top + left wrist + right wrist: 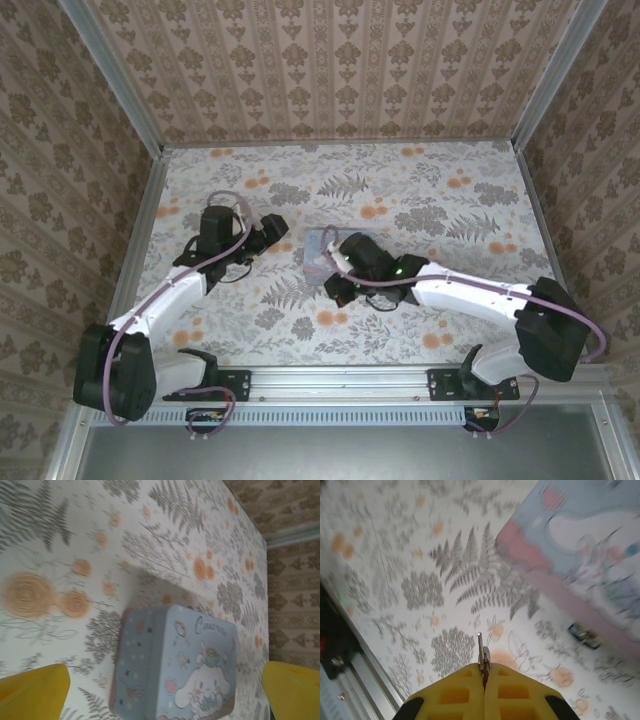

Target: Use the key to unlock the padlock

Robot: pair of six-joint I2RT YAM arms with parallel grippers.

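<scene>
Getting the small silver metal key into the lock is the job now, so go slow. Your right pincer is clenched on the key. The key's thin end pokes out in front and points away over the flowery table.

The tiny teal-blue padlock hangs at the middle of the pink front edge of the big pale blue cartoon tin. In the right wrist view it sits off to the right of the key tip. It is blurry, so I cannot tell which way its keyhole faces.

Turn the wrist first so the key points at the padlock, then come in low and straight. I think the padlock is light and may swing when the key pushes it. The tin's side behind it could help stop it.

Your left pincer is released, opened wide, just left of the tin. You could bring it over to hold the padlock still. Do not loosen the right grip, or the key may twist.
</scene>
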